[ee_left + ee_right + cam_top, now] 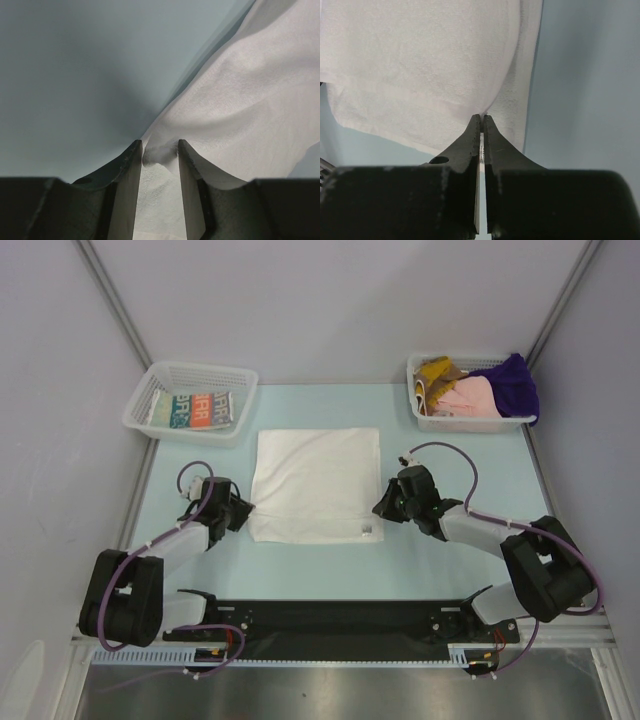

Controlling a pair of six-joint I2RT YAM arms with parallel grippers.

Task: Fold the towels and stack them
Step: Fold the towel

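the white towel (315, 483) lies flat in the middle of the table (450, 455), between the two arms. the left claw (243, 508) is at its left edge, with a bunch of cloth between narrowly parted fingers (131, 165), not yet gripped. the right claw (383, 506) is at the right edge, squeezed almost closed on a thin hem. both claws sit toward the near side, so the fold likely runs left to right, near edge carried far.
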